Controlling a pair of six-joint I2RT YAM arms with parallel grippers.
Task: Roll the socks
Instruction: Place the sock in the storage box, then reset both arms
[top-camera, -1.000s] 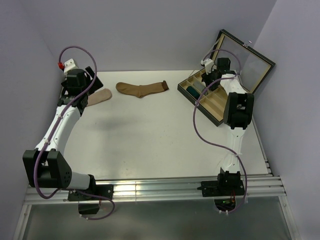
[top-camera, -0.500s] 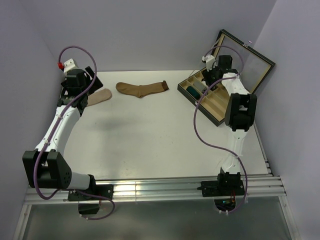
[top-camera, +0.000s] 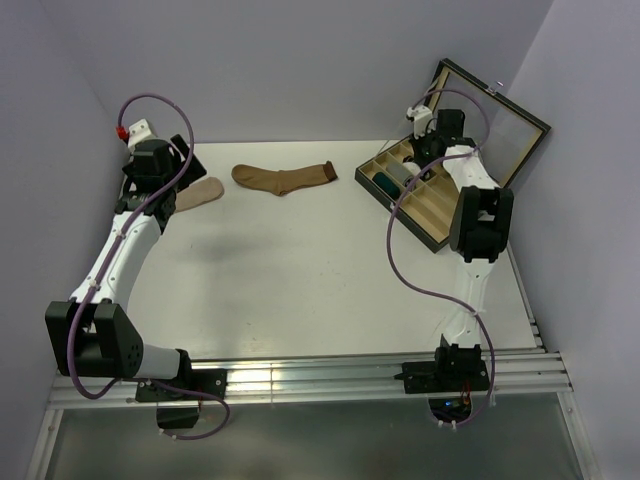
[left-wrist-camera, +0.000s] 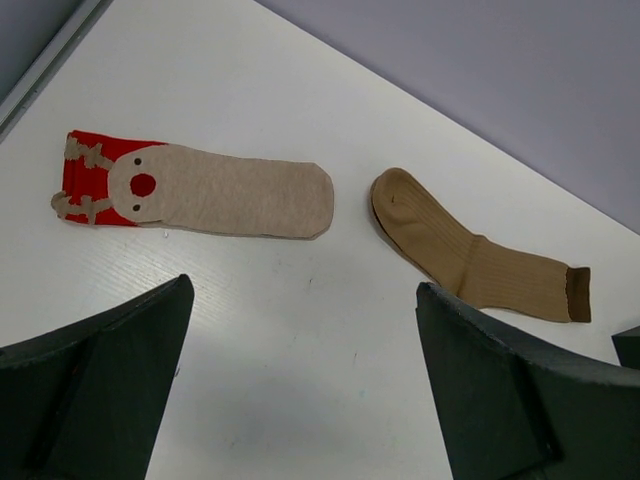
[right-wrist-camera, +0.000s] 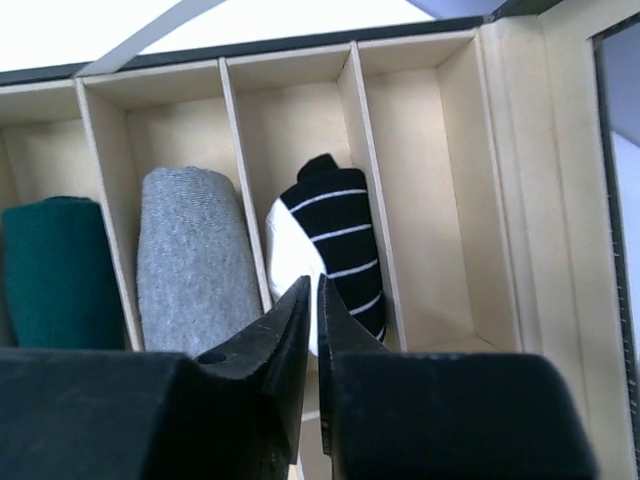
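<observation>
A plain brown sock (top-camera: 284, 178) lies flat at the back of the table, also in the left wrist view (left-wrist-camera: 470, 252). A beige red-cuffed sock with a reindeer face (left-wrist-camera: 195, 189) lies flat left of it, partly under the left arm from above (top-camera: 199, 193). My left gripper (left-wrist-camera: 300, 380) is open and empty above the table near them. In the wooden box (top-camera: 432, 205), a rolled dark teal sock (right-wrist-camera: 50, 270), a rolled grey sock (right-wrist-camera: 190, 260) and a rolled black sock with white stripes (right-wrist-camera: 330, 245) sit in neighbouring compartments. My right gripper (right-wrist-camera: 312, 300) is shut and empty above the striped roll.
The box's glass lid (top-camera: 495, 125) stands open at the back right. An empty compartment (right-wrist-camera: 420, 190) lies right of the striped roll. Purple walls enclose the table on the left, back and right.
My right gripper has drawn back a little toward the far end of the box. The left arm and the flat socks have not moved.
</observation>
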